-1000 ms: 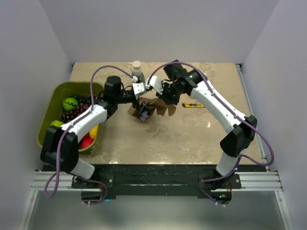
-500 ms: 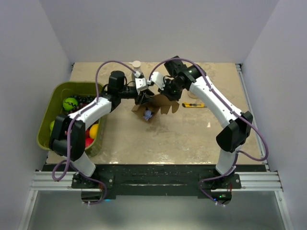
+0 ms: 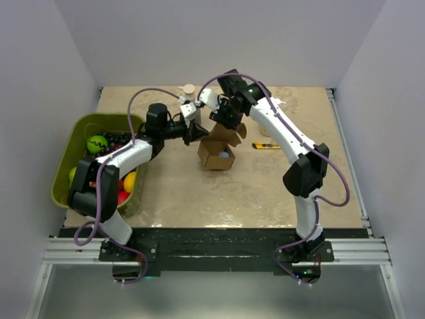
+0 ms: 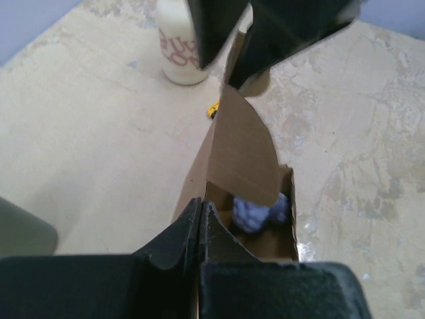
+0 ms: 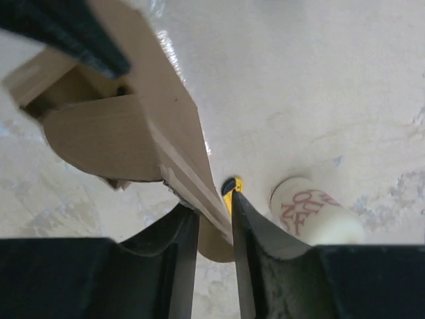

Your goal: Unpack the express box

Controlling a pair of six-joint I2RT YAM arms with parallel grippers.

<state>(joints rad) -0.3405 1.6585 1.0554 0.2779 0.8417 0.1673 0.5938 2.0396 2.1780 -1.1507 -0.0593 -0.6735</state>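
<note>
The express box (image 3: 211, 160) stands in the middle of the table with its flaps up, and a pale blue crumpled thing (image 3: 224, 154) lies inside it. My left gripper (image 3: 197, 133) comes in from the left and is shut at the left edge of the box's far flap. In the left wrist view its jaws (image 4: 200, 203) pinch the cardboard edge, with the blue thing (image 4: 255, 214) just beyond. My right gripper (image 3: 224, 121) hangs over the far flap. In the right wrist view its jaws (image 5: 214, 206) stand apart, and the flap (image 5: 179, 133) runs loosely between them.
A green bin (image 3: 73, 143) with a green ball (image 3: 97, 143), grapes and other fruit sits at the left. A white bottle (image 3: 189, 93) stands behind the box. A yellow utility knife (image 3: 267, 145) lies to the box's right.
My left gripper has closed at the edge of the box's far flap. My right gripper has opened off the flap. The box has gone from tilted to upright and shifted slightly right.
</note>
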